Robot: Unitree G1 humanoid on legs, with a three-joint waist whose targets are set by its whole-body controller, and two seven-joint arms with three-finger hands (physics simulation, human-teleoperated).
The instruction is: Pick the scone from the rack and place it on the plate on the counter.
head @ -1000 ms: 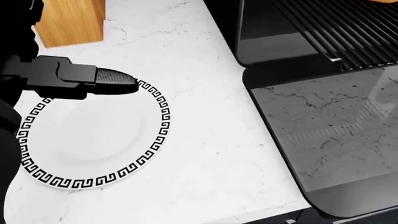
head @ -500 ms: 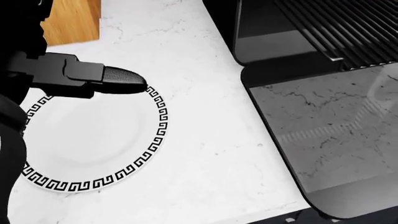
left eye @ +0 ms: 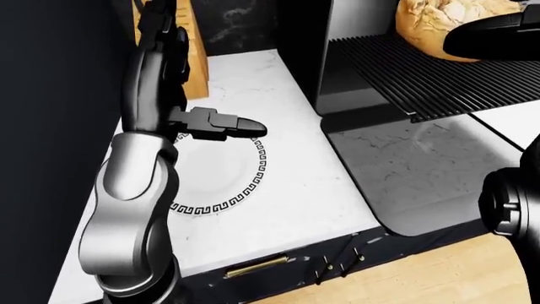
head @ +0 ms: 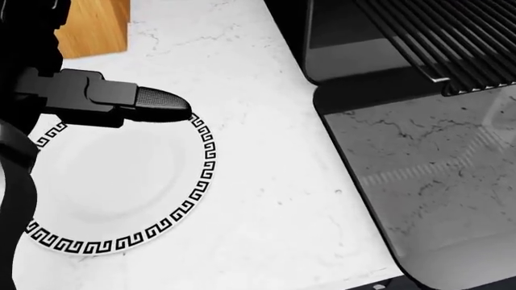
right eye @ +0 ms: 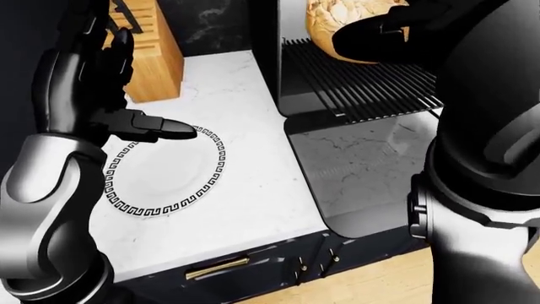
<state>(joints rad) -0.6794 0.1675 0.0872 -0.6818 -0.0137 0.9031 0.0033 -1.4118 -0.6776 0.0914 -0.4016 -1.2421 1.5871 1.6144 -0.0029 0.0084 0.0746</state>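
Note:
The scone (left eye: 435, 25), golden and rough, sits on the black wire rack (left eye: 422, 79) at the top right of the left-eye view. My right hand (right eye: 392, 28) reaches onto its right side, with a dark finger (left eye: 494, 38) lying across it. I cannot tell whether the fingers close on it. The white plate (head: 113, 178) with a black key-pattern rim lies on the marble counter (head: 266, 181). My left hand (left eye: 190, 95) is open and empty, fingers upright above the plate's upper left, thumb (head: 157, 99) over its rim.
The open oven door (head: 435, 175), glassy and dark-framed, lies flat below the rack, right of the counter. A wooden knife block (right eye: 147, 63) stands beyond the plate. Dark drawer fronts with a brass handle (left eye: 257, 266) run under the counter edge.
The head view has shifted slightly. My left thumb now sits a little further right over the plate's rim. The plate has not moved on the counter.

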